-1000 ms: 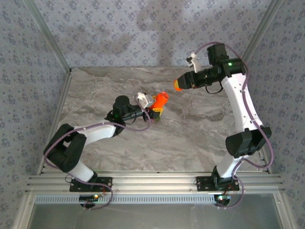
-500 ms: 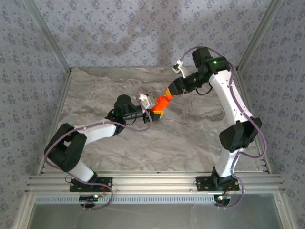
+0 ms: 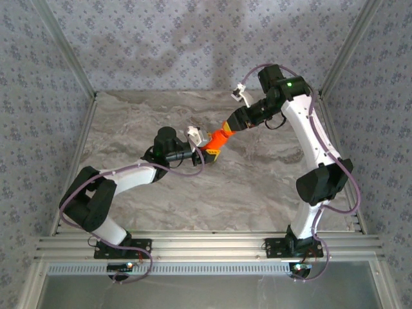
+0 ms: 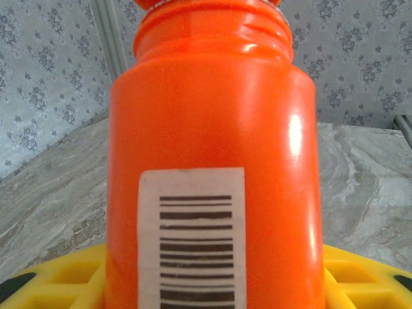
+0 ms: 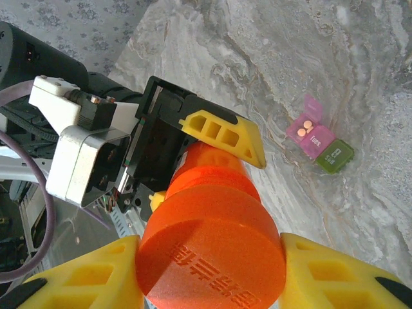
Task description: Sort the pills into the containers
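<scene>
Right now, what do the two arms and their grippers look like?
The left arm and right arm have white links, black joints and thin purple cables. The left gripper and right gripper have yellow fingers with hollow cells; a green light glows on the right arm.

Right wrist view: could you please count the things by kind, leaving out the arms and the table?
orange plastic bottle: 1
round orange cap: 1
pink-magenta translucent plastic compartments: 2
olive-green translucent plastic compartment: 1
small round pale pills in the open pink compartment: 2
Total: 7
</scene>
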`<state>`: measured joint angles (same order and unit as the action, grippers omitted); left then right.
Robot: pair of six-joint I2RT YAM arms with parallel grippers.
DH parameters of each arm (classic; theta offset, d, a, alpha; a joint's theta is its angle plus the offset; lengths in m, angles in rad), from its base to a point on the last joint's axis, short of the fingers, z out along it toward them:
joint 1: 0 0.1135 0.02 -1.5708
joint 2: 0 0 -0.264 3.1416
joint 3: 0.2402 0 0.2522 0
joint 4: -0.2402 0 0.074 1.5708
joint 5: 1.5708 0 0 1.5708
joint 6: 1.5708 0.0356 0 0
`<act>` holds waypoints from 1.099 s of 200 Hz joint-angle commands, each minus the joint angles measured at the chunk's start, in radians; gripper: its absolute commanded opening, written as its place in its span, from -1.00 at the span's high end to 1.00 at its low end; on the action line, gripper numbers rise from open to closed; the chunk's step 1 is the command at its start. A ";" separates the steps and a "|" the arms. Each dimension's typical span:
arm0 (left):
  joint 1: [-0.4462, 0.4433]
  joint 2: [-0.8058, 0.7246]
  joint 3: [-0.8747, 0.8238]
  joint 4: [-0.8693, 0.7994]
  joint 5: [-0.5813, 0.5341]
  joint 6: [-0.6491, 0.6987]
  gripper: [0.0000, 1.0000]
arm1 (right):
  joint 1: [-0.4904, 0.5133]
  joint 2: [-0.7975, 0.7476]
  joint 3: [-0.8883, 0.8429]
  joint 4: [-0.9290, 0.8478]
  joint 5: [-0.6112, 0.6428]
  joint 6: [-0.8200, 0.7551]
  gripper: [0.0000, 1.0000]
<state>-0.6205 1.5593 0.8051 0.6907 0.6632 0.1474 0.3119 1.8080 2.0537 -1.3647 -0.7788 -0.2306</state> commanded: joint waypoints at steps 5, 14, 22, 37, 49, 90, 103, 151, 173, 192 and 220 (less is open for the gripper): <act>0.006 -0.039 0.036 0.003 0.031 0.019 1.00 | 0.010 0.002 -0.007 -0.031 0.006 -0.027 0.12; 0.007 -0.042 0.036 0.003 0.030 0.019 1.00 | 0.012 0.004 -0.010 -0.031 0.007 -0.028 0.12; 0.007 -0.045 0.035 0.001 0.032 0.019 1.00 | 0.013 0.005 -0.014 -0.031 0.006 -0.030 0.12; 0.006 -0.050 0.035 -0.003 0.032 0.021 1.00 | 0.017 0.010 -0.013 -0.033 0.003 -0.032 0.13; 0.006 -0.053 0.037 -0.004 0.034 0.022 1.00 | 0.022 0.014 -0.013 -0.038 0.007 -0.035 0.14; 0.007 -0.060 0.040 -0.020 0.044 0.028 1.00 | 0.035 0.025 -0.013 -0.046 0.001 -0.044 0.18; 0.006 -0.066 0.038 -0.022 0.042 0.035 1.00 | 0.037 0.024 -0.016 -0.048 0.001 -0.046 0.17; 0.007 -0.079 0.040 -0.040 0.054 0.054 1.00 | 0.046 0.029 -0.020 -0.056 -0.007 -0.055 0.18; 0.007 -0.083 0.047 -0.066 0.068 0.069 1.00 | 0.057 0.037 -0.016 -0.064 -0.005 -0.062 0.18; 0.007 -0.085 0.055 -0.087 0.081 0.077 1.00 | 0.061 0.043 -0.008 -0.073 -0.002 -0.066 0.18; 0.007 -0.090 0.054 -0.095 0.087 0.086 1.00 | 0.067 0.053 0.000 -0.080 -0.013 -0.072 0.19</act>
<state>-0.6140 1.5139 0.8165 0.5835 0.7002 0.2024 0.3691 1.8412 2.0380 -1.4105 -0.7780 -0.2756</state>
